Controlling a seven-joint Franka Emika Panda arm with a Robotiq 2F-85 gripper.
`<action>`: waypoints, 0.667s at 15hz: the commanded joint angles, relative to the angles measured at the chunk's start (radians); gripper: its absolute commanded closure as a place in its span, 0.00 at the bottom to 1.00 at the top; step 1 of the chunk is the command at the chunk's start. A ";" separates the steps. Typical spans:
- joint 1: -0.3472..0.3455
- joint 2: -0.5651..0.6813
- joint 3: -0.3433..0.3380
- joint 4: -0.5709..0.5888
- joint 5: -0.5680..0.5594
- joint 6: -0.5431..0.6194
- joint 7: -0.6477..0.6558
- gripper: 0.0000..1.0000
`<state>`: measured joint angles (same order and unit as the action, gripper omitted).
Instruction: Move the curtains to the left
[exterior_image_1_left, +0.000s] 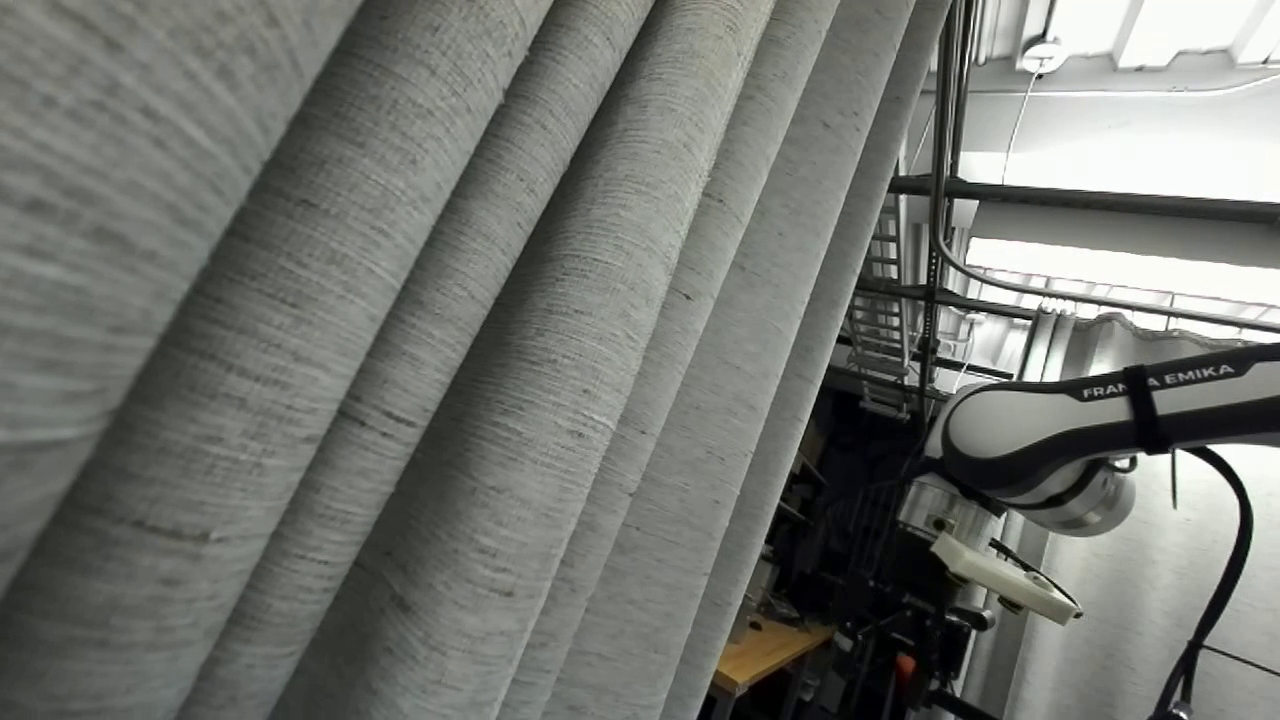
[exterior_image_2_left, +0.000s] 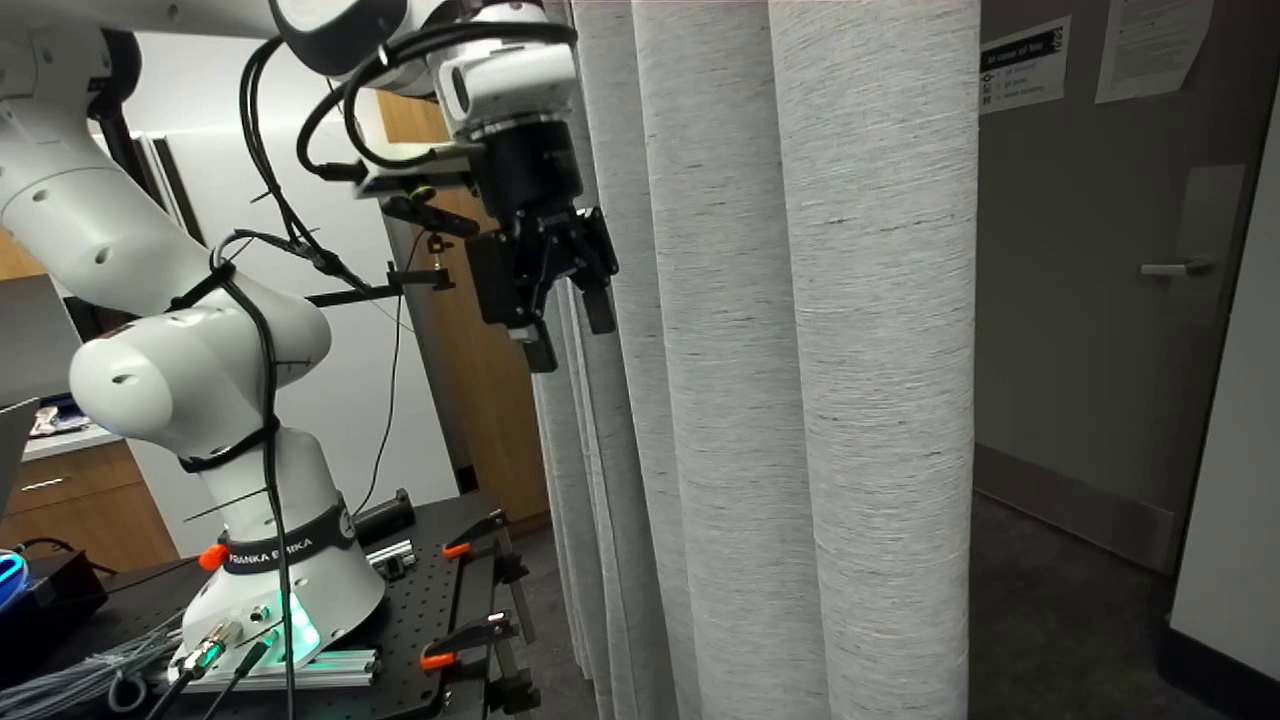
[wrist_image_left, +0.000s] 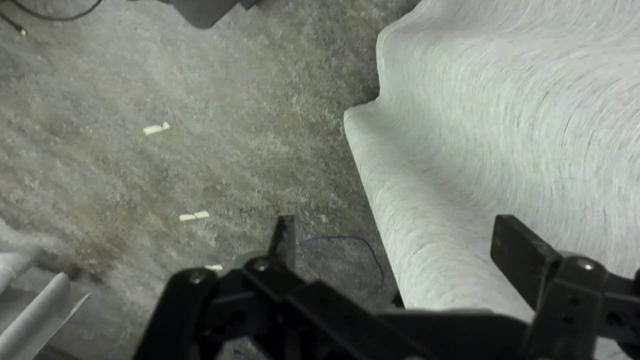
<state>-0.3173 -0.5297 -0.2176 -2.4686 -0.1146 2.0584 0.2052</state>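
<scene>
The light-grey curtains (exterior_image_2_left: 820, 350) hang in long vertical folds in an exterior view, and they fill most of the picture in an exterior view (exterior_image_1_left: 600, 330). In the wrist view the curtains (wrist_image_left: 465, 165) cover the right side. My gripper (exterior_image_2_left: 570, 335) points downward beside the curtains' left part in an exterior view. In the wrist view the gripper (wrist_image_left: 395, 225) is open, its fingers wide apart. A fold edge shows between the fingers, with the right finger in front of fabric and the left over the floor. I cannot tell whether it touches the fabric.
A black table (exterior_image_2_left: 430, 560) with clamps carries the robot base. A grey door (exterior_image_2_left: 1090, 330) stands beyond the curtains. A wooden table (exterior_image_1_left: 765, 655) and metal rails (exterior_image_1_left: 1100, 198) show behind the drape. A thin cable (wrist_image_left: 367, 242) lies on the floor (wrist_image_left: 225, 165).
</scene>
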 joint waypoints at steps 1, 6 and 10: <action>-0.002 0.096 -0.031 0.096 -0.052 0.138 -0.124 0.00; 0.078 0.173 -0.104 0.207 0.049 0.262 -0.411 0.00; 0.149 0.185 -0.138 0.272 0.151 0.255 -0.635 0.00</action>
<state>-0.2312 -0.3667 -0.3155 -2.2591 -0.0356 2.3171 -0.2746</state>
